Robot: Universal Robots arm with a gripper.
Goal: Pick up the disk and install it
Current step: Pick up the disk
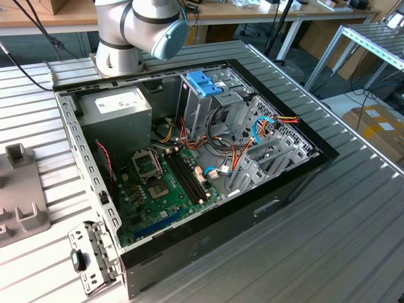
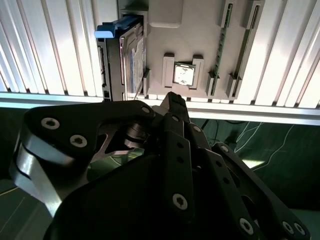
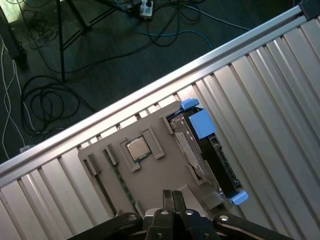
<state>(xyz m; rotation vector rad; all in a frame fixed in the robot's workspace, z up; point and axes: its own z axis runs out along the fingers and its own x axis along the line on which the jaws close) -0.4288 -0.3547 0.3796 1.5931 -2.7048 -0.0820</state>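
In both wrist views the disk (image 3: 216, 152) (image 2: 131, 56) stands on edge in a slot at one side of a grey holder (image 3: 165, 167) (image 2: 197, 30). Its body is dark, with a light blue carrier whose tabs stick out at both ends. My gripper (image 3: 172, 194) (image 2: 173, 98) hangs above the holder, some way from the disk. Its fingertips are pressed together with nothing between them. The open computer case (image 1: 189, 158) lies on the ribbed table in the exterior view, with a blue latch piece (image 1: 203, 82) on top of its metal drive cage (image 1: 211, 110).
The holder also carries a processor chip (image 3: 138, 148) (image 2: 183, 74) and memory sticks (image 2: 225, 42). The table's edge rail (image 3: 150, 85) runs just beyond it, over a floor strewn with cables. The arm's base (image 1: 126, 38) stands behind the case. Wires cross the case's interior.
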